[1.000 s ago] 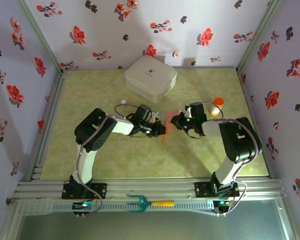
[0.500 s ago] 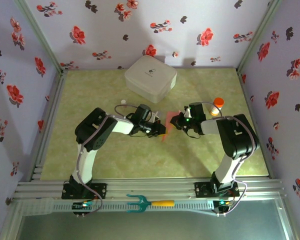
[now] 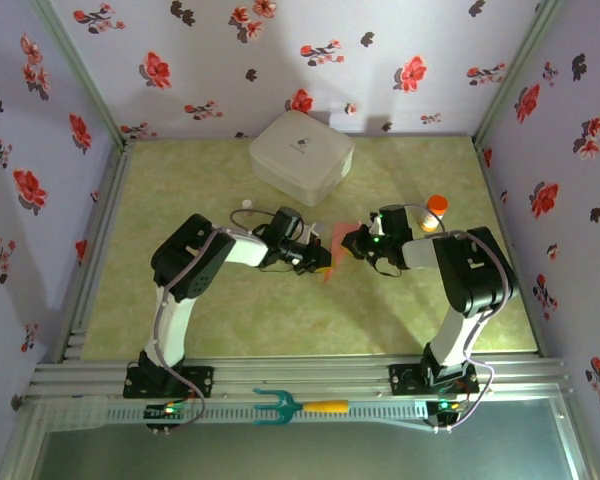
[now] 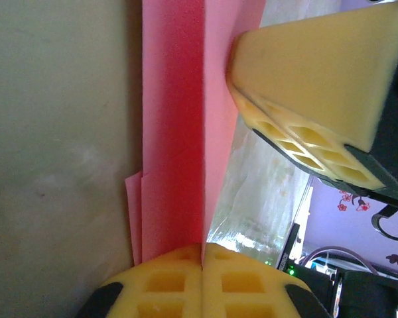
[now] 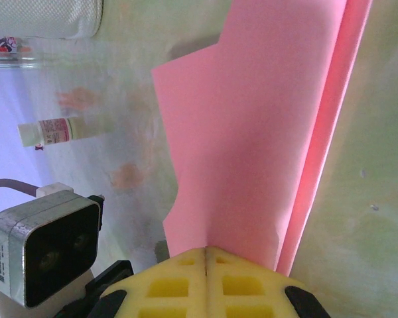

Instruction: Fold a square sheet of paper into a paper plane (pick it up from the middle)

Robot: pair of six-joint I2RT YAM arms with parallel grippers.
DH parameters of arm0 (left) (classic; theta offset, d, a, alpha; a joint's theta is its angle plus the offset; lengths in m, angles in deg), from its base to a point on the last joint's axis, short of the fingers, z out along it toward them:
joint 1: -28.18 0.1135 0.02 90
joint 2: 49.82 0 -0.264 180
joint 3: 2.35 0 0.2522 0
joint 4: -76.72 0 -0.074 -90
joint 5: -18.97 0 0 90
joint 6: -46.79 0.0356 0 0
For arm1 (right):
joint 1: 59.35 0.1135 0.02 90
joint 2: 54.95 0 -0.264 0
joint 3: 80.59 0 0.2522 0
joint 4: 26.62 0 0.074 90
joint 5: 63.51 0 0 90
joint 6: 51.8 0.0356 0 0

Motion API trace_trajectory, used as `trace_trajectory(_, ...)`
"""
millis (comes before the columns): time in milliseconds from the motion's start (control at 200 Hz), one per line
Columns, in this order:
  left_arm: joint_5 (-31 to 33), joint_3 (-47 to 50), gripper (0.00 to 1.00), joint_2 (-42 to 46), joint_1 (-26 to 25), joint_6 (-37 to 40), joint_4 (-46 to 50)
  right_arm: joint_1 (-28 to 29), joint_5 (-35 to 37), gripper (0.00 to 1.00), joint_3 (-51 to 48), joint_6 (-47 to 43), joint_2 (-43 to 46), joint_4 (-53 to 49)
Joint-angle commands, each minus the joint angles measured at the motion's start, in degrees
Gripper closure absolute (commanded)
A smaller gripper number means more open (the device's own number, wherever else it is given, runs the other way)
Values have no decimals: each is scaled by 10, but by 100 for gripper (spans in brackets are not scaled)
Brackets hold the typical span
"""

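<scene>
Paper plane [image 5: 252,119] hangs between both arms, long axis running near-to-far, left end effector [image 4: 202,248] and right end effector [image 5: 205,250] each pinching one side.

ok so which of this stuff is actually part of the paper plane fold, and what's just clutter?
In the job: folded pink paper, left gripper and right gripper, both shut on it.
Lying about: white rounded box, orange-capped bottle, teal fork with yellow handle on the front rail.
</scene>
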Motion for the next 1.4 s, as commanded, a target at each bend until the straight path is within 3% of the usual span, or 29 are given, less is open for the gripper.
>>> trace_trajectory(0,15,-8,100,-28,1,-7,24,-2,10,94,7,-15,-13,1)
trace_trajectory(365,22,-1,100,-26,5,-7,26,-3,40,94,12,-33,-35,-52)
trace_trajectory(485,35,2,90,-16,6,4,42,-5,49,94,17,-34,-42,-77)
trace_trajectory(755,56,2,78,6,4,41,102,-4,55,95,18,-31,-40,-90)
trace_trajectory(1040,69,-13,82,15,-5,89,188,-4,52,95,21,-29,-41,-98)
trace_trajectory(1220,72,-12,96,19,-6,96,198,-4,55,95,22,-31,-41,-104)
trace_trajectory(1395,71,-8,88,29,-6,96,197,-4,56,95,21,-33,-43,-109)
